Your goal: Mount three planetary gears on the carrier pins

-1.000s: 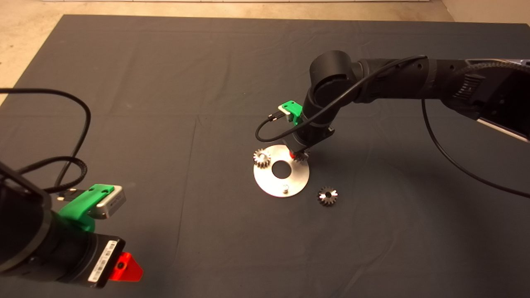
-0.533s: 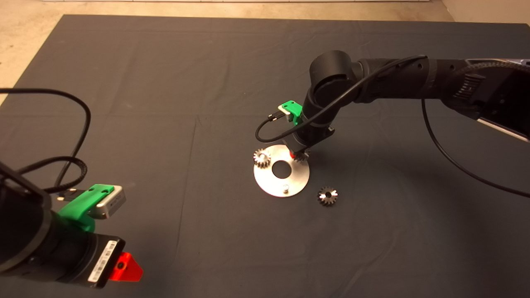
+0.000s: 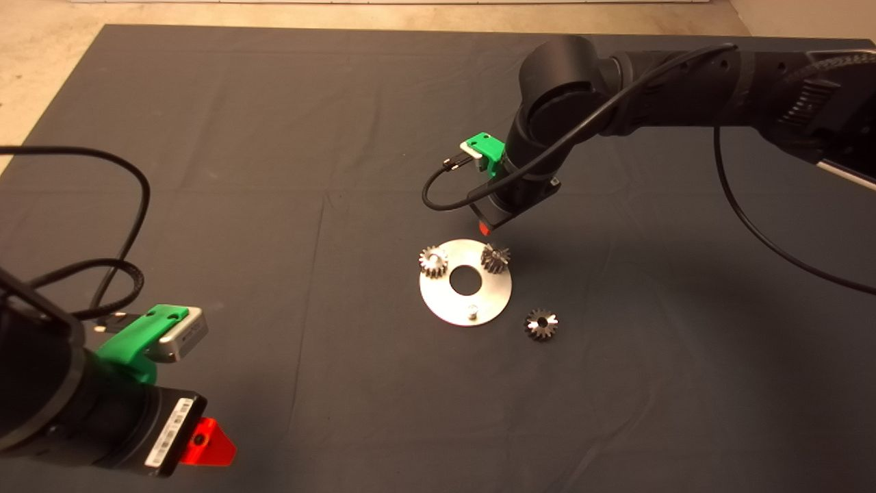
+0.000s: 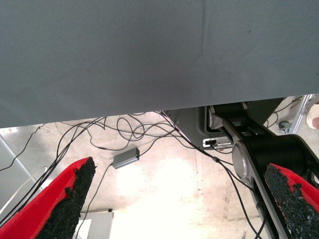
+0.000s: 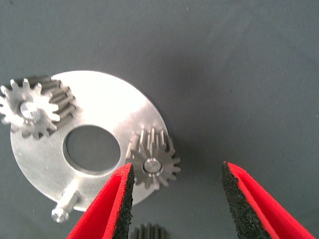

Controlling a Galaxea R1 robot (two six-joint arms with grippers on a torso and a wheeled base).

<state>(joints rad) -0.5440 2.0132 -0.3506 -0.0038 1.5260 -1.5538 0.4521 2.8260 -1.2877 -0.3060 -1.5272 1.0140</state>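
A flat silver disc point(image 3: 489, 301) lies mid-mat with its carrier pins. One planetary gear point(image 3: 433, 261) sits on the left pin, a second gear point(image 3: 495, 258) on the right pin; the near pin point(image 3: 471, 313) stands bare. The third gear point(image 3: 541, 324) lies loose on the mat to the disc's right. My right gripper point(image 3: 485, 228) hovers open just above and behind the second gear, holding nothing; its wrist view shows that gear point(image 5: 152, 165) on its pin, the disc point(image 5: 107, 104) and the open gripper point(image 5: 174, 199). My left gripper point(image 3: 205, 441) waits at the lower left, open.
Dark mat point(image 3: 274, 137) covers the table, with bare floor beyond its far edge. The left wrist view looks past the mat edge at cables and a small grey box point(image 4: 125, 158) on the floor. A black cable point(image 3: 89, 205) loops at left.
My right gripper has let go of the second gear on the right pin and risen up and back from the disc. The left arm stayed still.
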